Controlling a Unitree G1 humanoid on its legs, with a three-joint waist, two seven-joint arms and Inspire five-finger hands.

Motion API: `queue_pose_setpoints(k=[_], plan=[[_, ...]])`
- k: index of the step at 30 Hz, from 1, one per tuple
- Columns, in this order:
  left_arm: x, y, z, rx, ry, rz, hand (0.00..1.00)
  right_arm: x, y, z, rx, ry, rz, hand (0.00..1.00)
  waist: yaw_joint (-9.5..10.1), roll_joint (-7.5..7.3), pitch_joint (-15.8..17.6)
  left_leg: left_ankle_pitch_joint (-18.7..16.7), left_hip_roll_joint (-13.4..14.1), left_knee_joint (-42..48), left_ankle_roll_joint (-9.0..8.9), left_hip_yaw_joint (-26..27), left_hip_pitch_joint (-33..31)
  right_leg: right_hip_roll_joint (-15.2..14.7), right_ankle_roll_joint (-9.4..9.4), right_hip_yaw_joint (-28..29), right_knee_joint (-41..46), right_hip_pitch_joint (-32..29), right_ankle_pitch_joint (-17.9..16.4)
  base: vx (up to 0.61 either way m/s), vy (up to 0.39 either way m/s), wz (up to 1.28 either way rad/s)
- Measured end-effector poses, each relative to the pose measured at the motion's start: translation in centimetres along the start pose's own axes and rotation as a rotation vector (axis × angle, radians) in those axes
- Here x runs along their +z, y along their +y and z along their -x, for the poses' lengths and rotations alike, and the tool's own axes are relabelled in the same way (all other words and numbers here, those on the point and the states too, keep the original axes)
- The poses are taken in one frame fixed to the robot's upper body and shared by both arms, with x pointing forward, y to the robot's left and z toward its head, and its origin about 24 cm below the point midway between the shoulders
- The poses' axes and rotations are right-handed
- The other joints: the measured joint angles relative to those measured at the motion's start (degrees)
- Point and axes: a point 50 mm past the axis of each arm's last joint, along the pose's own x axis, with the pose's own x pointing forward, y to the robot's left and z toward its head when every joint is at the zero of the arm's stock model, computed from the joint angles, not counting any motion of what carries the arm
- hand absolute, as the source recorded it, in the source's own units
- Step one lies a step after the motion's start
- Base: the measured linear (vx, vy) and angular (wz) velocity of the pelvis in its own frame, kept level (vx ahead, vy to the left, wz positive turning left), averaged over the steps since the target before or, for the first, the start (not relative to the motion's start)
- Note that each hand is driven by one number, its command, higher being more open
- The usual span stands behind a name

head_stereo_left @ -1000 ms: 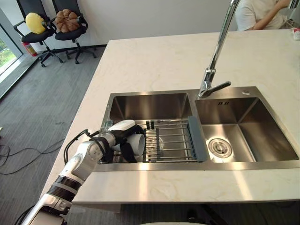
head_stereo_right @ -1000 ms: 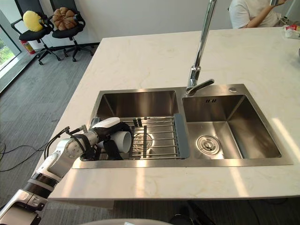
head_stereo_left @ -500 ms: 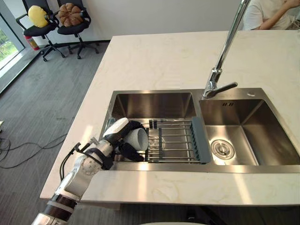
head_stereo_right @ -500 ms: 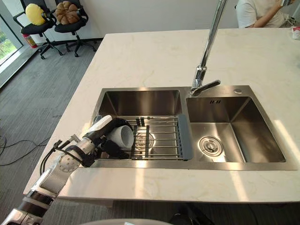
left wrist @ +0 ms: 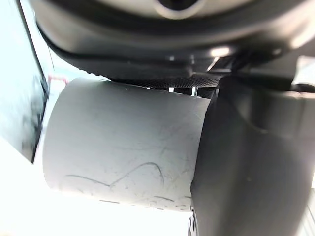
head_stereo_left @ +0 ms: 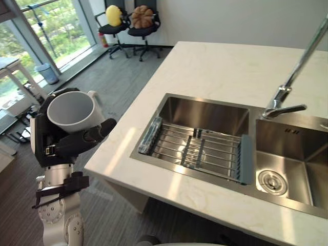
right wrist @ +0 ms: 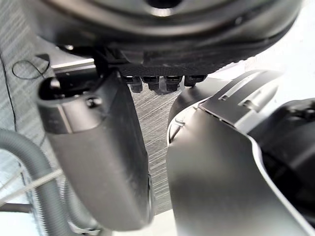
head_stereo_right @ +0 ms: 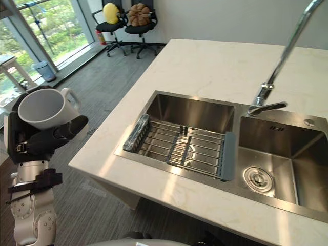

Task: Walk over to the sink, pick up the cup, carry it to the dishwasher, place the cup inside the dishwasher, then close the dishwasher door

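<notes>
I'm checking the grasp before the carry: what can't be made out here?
Cup base: hidden by left hand, eye views.
Faucet spout: cut off at eye views' edges.
Right basin: cut by eye views' right edge.
Brown thing on a chair: too small to name.

Cup (head_stereo_left: 70,110): white, one side handle, empty, mouth tilted up toward the head camera. Held raised in left hand (head_stereo_left: 59,145), fingers curled round its body. Well apart from the steel double-basin sink (head_stereo_left: 205,111), off its left end.
</notes>
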Motion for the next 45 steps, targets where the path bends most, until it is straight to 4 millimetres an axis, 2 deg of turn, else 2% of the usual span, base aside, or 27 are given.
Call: queue_pose_setpoints(k=[1, 3, 4, 6, 8, 9, 12, 14, 15, 16, 18, 20, 22, 23, 24, 25, 26, 27, 29, 31, 33, 34, 35, 36, 38, 41, 45], plan=[[0.1, 0.4, 0.1, 0.023, 0.004, -0.005, 0.0, -0.3, -0.2, 0.1, -0.004, 0.001, -0.023, 1.0, -0.07, -0.26, -0.1, 0.3, 0.0, -1.2, 1.3, 1.0, 0.2, -0.5, 0.04, -1.7, 0.0, 0.5, 0.1, -0.03, 0.001, 1.38], [0.3, 1.1, 0.1, 0.049, 0.003, -0.009, 0.0, -2.0, -1.1, 0.4, -0.031, 0.015, -0.098, 1.0, -0.92, -0.5, -0.3, 3.5, 1.2, -8.0, 9.49, 12.5, 0.9, -2.8, 0.06, -11.2, 0.0, 2.6, 0.0, 0.0, 0.014, 2.02], [0.4, 1.1, 0.0, 0.049, 0.0, -0.011, 0.0, -2.1, -1.2, 0.5, -0.037, 0.005, -0.121, 1.0, -1.13, -0.37, -0.3, 4.0, 1.6, -9.3, 10.76, 15.9, 1.0, -3.1, 0.14, -13.5, 0.0, 3.1, 0.0, -0.02, 0.073, 2.18], [0.5, 1.0, -0.3, 0.031, -0.014, -0.002, 0.0, -1.9, -1.9, 0.7, -0.075, -0.026, -0.164, 1.0, -1.69, 1.23, 0.5, 4.6, 3.5, -9.3, 16.51, 27.6, 0.2, -4.0, 1.1, -22.7, 0.6, 5.9, -0.8, -0.05, 0.089, 2.09], [0.6, 0.9, -0.3, 0.017, -0.022, 0.014, 0.0, -1.2, -2.8, 1.0, -0.11, -0.046, -0.168, 1.0, -1.03, 2.67, 1.0, 4.8, 5.0, -6.1, 17.66, 30.2, -0.6, -5.5, 2.51, -26.0, 5.2, 7.2, -4.1, -0.02, 0.049, 1.23], [0.6, 0.9, -0.3, 0.016, -0.028, 0.019, 0.0, -0.9, -3.2, 1.2, -0.119, -0.055, -0.173, 1.0, -0.82, 3.0, 1.0, 4.8, 5.3, -5.3, 17.68, 30.8, -0.6, -6.2, 3.04, -26.1, 7.2, 7.5, -5.5, 0.04, 0.08, 1.0], [0.9, 0.1, -1.0, -0.016, -0.077, 0.059, 0.0, -1.3, -4.0, 1.6, -0.13, -0.103, -0.235, 1.0, -3.5, 2.64, -0.1, 3.9, 4.4, -7.5, 16.78, 41.7, 1.3, -8.8, 4.67, -29.2, 11.0, 9.8, -9.0, 0.09, 0.113, 1.46], [0.9, -1.5, -1.6, -0.075, -0.098, 0.102, 0.0, -1.7, -4.7, 2.0, -0.155, -0.123, -0.264, 1.0, -4.26, 3.44, -0.3, 8.9, 3.8, -10.1, 12.98, 44.8, 2.7, -10.2, 5.1, -32.8, 14.4, 11.6, -9.7, 0.11, 0.115, 1.16], [1.2, -2.4, -1.6, -0.114, -0.11, 0.116, 0.0, -2.0, -5.2, 2.2, -0.171, -0.121, -0.273, 1.0, -4.23, 4.03, -0.7, 16.1, 3.6, -12.5, 8.58, 43.2, 3.6, -10.8, 5.97, -33.5, 17.0, 12.5, -10.3, 0.1, 0.124, 0.5], [1.3, -2.7, -1.6, -0.128, -0.113, 0.119, 0.0, -2.1, -5.3, 2.3, -0.177, -0.122, -0.284, 1.0, -4.12, 3.57, -1.0, 16.7, 2.7, -13.4, 5.23, 42.7, 4.5, -11.9, 5.96, -33.4, 18.3, 12.9, -10.6, 0.16, 0.166, 0.54], [2.0, -3.5, -1.9, -0.173, -0.133, 0.11, 0.0, -1.7, -5.1, 2.1, -0.186, -0.121, -0.278, 1.0, -4.08, 1.65, -0.9, 15.9, -0.8, -14.0, 4.04, 40.2, 3.8, -15.5, 5.76, -32.9, 20.9, 13.3, -10.7, 0.16, 0.139, 0.61], [2.2, -3.4, -2.1, -0.185, -0.13, 0.096, 0.0, -1.6, -4.6, 1.8, -0.198, -0.118, -0.272, 1.0, -3.41, 0.16, 0.1, 15.1, -3.5, -14.0, 4.97, 38.2, 2.9, -17.9, 5.58, -32.9, 22.5, 13.6, -10.6, 0.13, 0.094, 0.69], [1.9, -3.3, -1.9, -0.182, -0.107, 0.094, 0.0, -1.4, -4.2, 1.6, -0.208, -0.116, -0.267, 1.0, -2.97, -1.15, 1.0, 14.3, -5.5, -14.0, 5.74, 35.5, 2.5, -20.1, 3.52, -32.4, 25.7, 14.3, -9.2, 0.1, 0.072, 0.87], [1.5, -3.3, -1.7, -0.186, -0.086, 0.099, 0.0, -1.3, -4.3, 1.7, -0.21, -0.131, -0.268, 1.0, -3.22, -1.22, 1.2, 13.5, -6.3, -14.0, 6.23, 32.6, 2.3, -21.2, -0.36, -28.8, 29.3, 13.9, -6.6, 0.12, 0.079, 1.36], [1.0, -3.6, -1.7, -0.207, -0.066, 0.11, 0.0, -1.1, -4.3, 1.8, -0.204, -0.149, -0.269, 1.0, -4.27, -1.17, 1.3, 12.5, -6.9, -14.0, 7.08, 28.6, 2.3, -21.4, -6.85, -20.9, 34.0, 12.4, -2.0, 0.12, 0.082, 1.58], [0.7, -3.9, -1.8, -0.223, -0.058, 0.123, 0.0, -1.0, -4.2, 1.7, -0.196, -0.158, -0.277, 1.0, -4.76, -0.93, 1.2, 12.2, -6.7, -14.0, 7.16, 26.1, 2.3, -20.9, -8.51, -15.6, 36.5, 11.0, -1.4, 0.11, 0.031, 1.93], [-0.2, -4.8, -2.3, -0.258, -0.046, 0.161, 0.0, -1.0, -3.4, 1.5, -0.165, -0.175, -0.313, 1.0, -5.84, -0.45, 1.9, 12.1, -6.7, -14.3, 7.32, 20.6, 2.1, -16.0, -4.44, -3.6, 39.2, 7.3, -10.8, 0.06, -0.034, 2.17], [-1.6, -5.8, -2.7, -0.281, -0.003, 0.213, 0.0, -0.9, -2.3, 1.1, -0.118, -0.19, -0.322, 1.0, -6.17, -0.71, 2.4, 12.0, -7.1, -14.3, 7.37, 15.2, 1.5, -9.9, -3.71, 5.5, 39.5, 3.2, -16.7, 0.05, -0.059, 2.18], [-3.3, -7.2, -2.7, -0.326, 0.075, 0.258, 0.0, -0.7, -0.3, 0.4, -0.051, -0.195, -0.314, 1.0, -6.52, -1.69, 3.1, 12.0, -8.4, -14.3, 7.39, 9.3, 1.0, -3.3, -2.48, 15.1, 37.6, -2.6, -21.3, 0.08, -0.045, 1.83], [-5.1, -9.1, -1.7, -0.395, 0.196, 0.298, 0.0, -0.1, 1.6, -0.3, 0.004, -0.197, -0.306, 1.0, -6.41, -2.11, 3.0, 11.8, -9.5, -14.4, 7.63, 5.4, 1.5, 1.2, -0.91, 24.3, 33.4, -9.3, -22.8, 0.13, -0.045, 1.78], [-5.6, -10.2, -1.2, -0.437, 0.237, 0.314, 0.0, -0.1, 2.9, -0.6, 0.034, -0.182, -0.29, 1.0, -6.38, -2.89, 2.8, 10.6, -10.6, -13.9, 7.28, 3.9, 2.1, 2.4, -0.54, 29.9, 29.5, -13.3, -22.4, 0.13, -0.05, 1.43], [-5.3, -10.5, -1.0, -0.461, 0.239, 0.309, 0.0, -0.7, 4.0, -0.9, 0.062, -0.152, -0.276, 1.0, -6.55, -6.05, 2.4, 8.6, -12.4, -8.5, 8.13, 5.1, 0.0, -0.4, -1.02, 32.8, 25.8, -15.5, -21.0, 0.18, -0.095, 1.44], [-5.1, -10.8, -0.8, -0.479, 0.24, 0.304, 0.0, -1.0, 5.0, -1.1, 0.093, -0.123, -0.231, 1.0, -6.28, -8.26, 3.0, 5.6, -13.0, -3.1, 8.37, 6.4, -0.5, -1.7, 1.16, 34.8, 27.0, -16.2, -15.6, 0.18, -0.109, 0.93], [-5.5, -10.9, -0.2, -0.473, 0.272, 0.305, 0.0, -1.4, 5.0, -1.1, 0.093, -0.102, -0.212, 1.0, -6.13, -8.28, 2.1, 5.0, -12.7, -3.0, 8.08, 6.9, 0.0, -1.6, 1.73, 35.3, 26.5, -15.4, -13.9, 0.23, -0.19, 0.72], [-5.9, -11.3, 1.0, -0.47, 0.312, 0.292, 0.0, -1.9, 4.0, -1.0, 0.036, -0.056, -0.124, 1.0, -5.41, -7.25, -1.1, 2.5, -9.7, -2.5, 7.24, 9.4, -0.1, -0.1, 0.95, 32.5, 20.3, -11.7, -13.0, 0.32, -0.19, 0.32], [-5.7, -12.2, 0.8, -0.515, 0.307, 0.278, 0.0, -2.4, 4.1, -0.9, 0.037, -0.021, -0.096, 1.0, -5.66, -7.3, -1.9, 1.4, -6.4, -0.5, 5.32, 11.8, -1.1, 1.5, 0.13, 29.8, 15.2, -8.6, -10.8, 0.22, -0.114, 0.22], [-5.9, -13.0, 1.0, -0.583, 0.335, 0.267, 0.0, -2.8, 3.3, -0.7, 0.024, 0.014, -0.089, 1.0, -5.52, -7.71, -3.4, 2.4, -6.5, -5.2, 4.31, 10.7, 3.3, 2.1, 0.12, 28.8, 13.9, -5.7, -10.7, 0.21, -0.054, 0.12]])
